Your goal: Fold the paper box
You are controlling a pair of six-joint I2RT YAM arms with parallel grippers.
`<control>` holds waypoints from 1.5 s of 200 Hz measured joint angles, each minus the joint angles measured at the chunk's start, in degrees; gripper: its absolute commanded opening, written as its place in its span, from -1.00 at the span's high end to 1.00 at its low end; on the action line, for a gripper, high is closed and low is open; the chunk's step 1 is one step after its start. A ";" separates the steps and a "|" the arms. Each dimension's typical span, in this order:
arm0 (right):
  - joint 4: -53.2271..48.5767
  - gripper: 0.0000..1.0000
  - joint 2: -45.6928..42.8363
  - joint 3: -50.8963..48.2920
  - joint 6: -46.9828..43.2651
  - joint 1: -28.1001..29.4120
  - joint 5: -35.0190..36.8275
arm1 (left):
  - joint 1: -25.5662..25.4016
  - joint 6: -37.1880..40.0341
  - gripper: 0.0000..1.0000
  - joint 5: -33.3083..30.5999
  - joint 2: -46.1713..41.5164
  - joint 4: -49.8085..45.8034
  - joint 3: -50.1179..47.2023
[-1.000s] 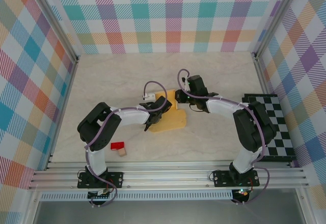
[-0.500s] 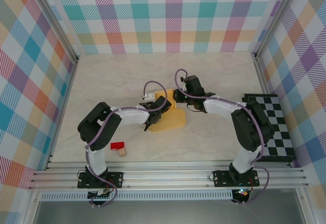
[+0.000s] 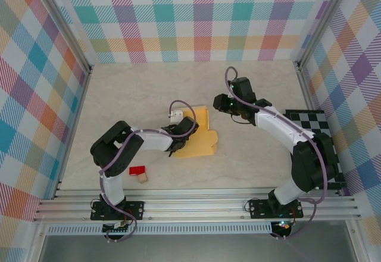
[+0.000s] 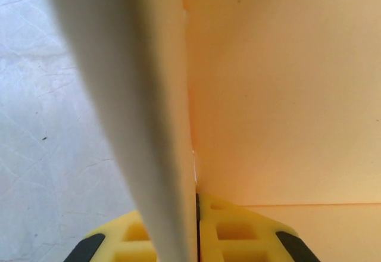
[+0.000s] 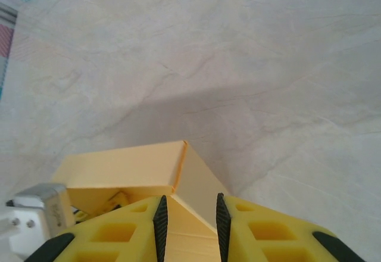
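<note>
From above I count one paper box (image 3: pixel 201 140), pale yellow-orange, lying near the middle of the bench (image 3: pixel 131 89) with one panel raised at its far side. My left fingers (image 3: pixel 180 136) are at the box's left edge, and my right fingers (image 3: pixel 217 103) hang near its far right corner, apart from it. This view also takes in one small red block (image 3: pixel 137 170) and one tan wooden cube (image 3: pixel 143 178) touching or nearly so, well apart from the box by my left base, and one black-and-white checkered mat (image 3: pixel 315 119) at the right edge. From my left wrist, the detail the top view cannot give: a thin upright sheet of the box (image 4: pixel 280 95) runs straight down between my two yellow fingers (image 4: pixel 238 235), which are pressed together on it, with a blurred pale flap close to the lens on the left. From my right wrist, my two fingers (image 5: pixel 137 226) stand apart with a narrow gap, and beyond them the box (image 5: pixel 131 170) shows as a folded corner on the marbled bench, a shadow falling behind it.
</note>
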 measured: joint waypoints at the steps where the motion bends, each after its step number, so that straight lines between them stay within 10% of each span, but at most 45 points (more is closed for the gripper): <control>1: 0.02 0.38 0.20 0.09 0.13 0.00 -0.22 | 0.00 0.26 0.74 -0.02 -0.09 0.59 -0.28; 149: 4.79 0.63 3.52 -5.73 7.30 0.90 -8.31 | -0.57 10.86 0.74 -1.14 -0.63 18.23 -6.97; 221: 8.70 0.66 0.59 -10.14 7.08 3.21 -4.61 | -0.59 10.86 0.15 1.81 -1.16 18.43 -7.17; 300: 10.08 0.65 -2.45 -13.42 6.29 5.84 3.06 | -0.66 6.45 -0.02 6.25 -17.99 10.49 -10.10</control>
